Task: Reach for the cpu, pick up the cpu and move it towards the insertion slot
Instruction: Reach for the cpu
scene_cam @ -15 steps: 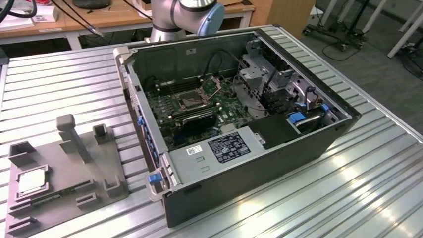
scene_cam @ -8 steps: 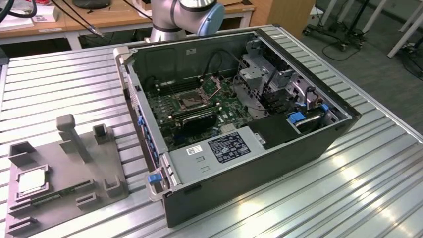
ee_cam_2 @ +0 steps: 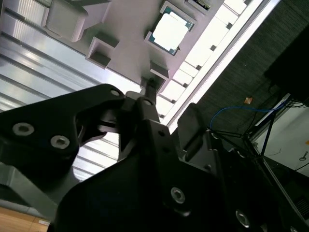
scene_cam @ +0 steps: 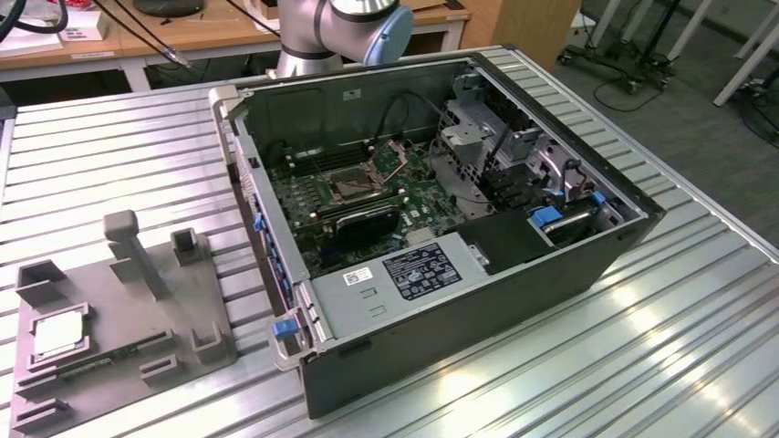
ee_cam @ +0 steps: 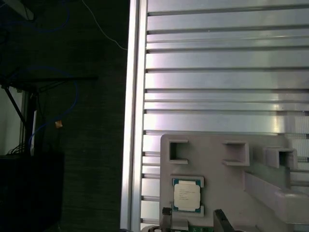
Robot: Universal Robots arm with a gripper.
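cpu [ee_cam: 187, 195] lies flat, pale lid up, in a shallow recess of the grey fixture tray [ee_cam: 231, 186], at the tray's side nearest the table's [ee_cam: 217, 96] long edge. Nothing grips it. In the first wrist view the gripper [ee_cam: 193, 221] hangs above the tray close to the chip. Its two dark tips seem to stand apart and empty, though little of them shows. I judge the reach to be the step in hand, with the pick-up not yet done.

Taking the chip calls for a square descent and a gentle closing on two opposite edges, since low walls and upright blocks hem the recess. Past that side of the tray the table ends and the floor drops away, so free room lies above and toward the table's middle.

Farther off, well apart from the tray, stands the open computer case [scene_cam: 487, 301]. The insertion slot [scene_cam: 350, 185] sits on the board inside, and the case's walls likely leave entry from above alone. The arm [scene_cam: 341, 27] rises behind the case.
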